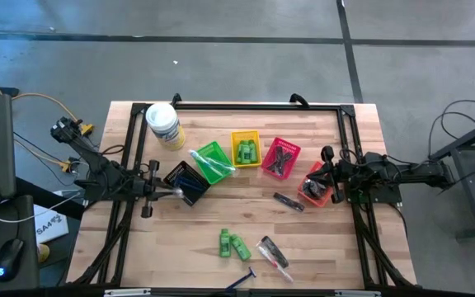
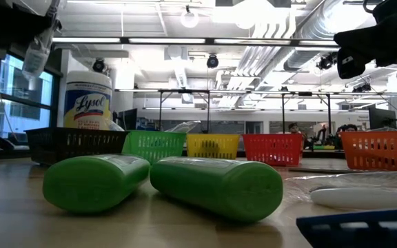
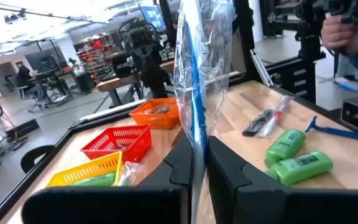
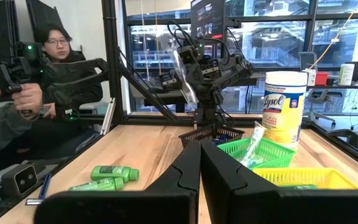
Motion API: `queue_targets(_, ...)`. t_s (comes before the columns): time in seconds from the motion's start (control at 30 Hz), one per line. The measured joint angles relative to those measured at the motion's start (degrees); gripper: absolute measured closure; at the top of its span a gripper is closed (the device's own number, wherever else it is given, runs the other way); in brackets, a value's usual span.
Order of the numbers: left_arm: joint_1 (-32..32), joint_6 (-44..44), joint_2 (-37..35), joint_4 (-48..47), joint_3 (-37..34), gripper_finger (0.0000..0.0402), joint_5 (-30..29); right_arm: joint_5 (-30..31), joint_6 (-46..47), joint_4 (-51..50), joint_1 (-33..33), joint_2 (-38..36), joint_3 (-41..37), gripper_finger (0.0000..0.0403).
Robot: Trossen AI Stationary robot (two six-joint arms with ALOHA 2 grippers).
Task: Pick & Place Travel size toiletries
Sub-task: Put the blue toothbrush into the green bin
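Observation:
My left gripper [image 3: 199, 140] is shut on a clear wrapped packet with a blue item inside [image 3: 194, 56]. It hovers level by the black basket [image 1: 186, 183] at the table's left. My right gripper [image 4: 201, 152] is shut and empty beside the orange basket [image 1: 313, 190] at the right. Two green mini bottles [image 1: 233, 245] lie on their sides near the front edge. Beside them lie a clear packet [image 1: 275, 252] and a blue-handled razor [image 1: 242, 280]. A dark item [image 1: 289, 201] lies loose on the wood near the orange basket. My left gripper pinches the clear packet above its lower end [image 3: 197, 134] between its two fingers. The fingers lie level, pointing toward the table's right. The packet sticks out past the fingertips, lifted clear of the table and the baskets.
Green [image 1: 213, 161], yellow [image 1: 246, 148] and red [image 1: 280, 157] baskets stand in a row across the middle. A white Lysol tub [image 1: 163, 125] stands at the far left. A black frame rims the table. A person [image 4: 48, 46] holding controls sits beyond the table's near side.

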Motion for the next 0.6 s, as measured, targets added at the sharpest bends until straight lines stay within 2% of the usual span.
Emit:
queue_targets(0.2, 0.00, -1.56, 0.00, -0.19, 0.00, 0.0385, -0.30, -0.03, 0.02, -0.02, 0.02, 0.00, -0.02, 0.0398)
queue_targets(0.33, -0.02, -4.69, 0.79, 1.01, 0.82, 0.0385, -7.47, 0.25, 0.00, 0.00, 0.00, 0.00, 0.00, 0.0398)
queue_targets(0.43, 0.00, -3.03, 3.33, 0.24, 4.07, 0.0385, -11.67, 1.46, -0.02, 0.00, 0.00, 0.00, 0.00, 0.0398)
queue_targets(0.6, 0.00, 3.70, 10.30, -0.74, 13.11, 0.0385, -13.60, 1.65, 0.03, 0.00, 0.02, 0.00, -0.02, 0.0398)
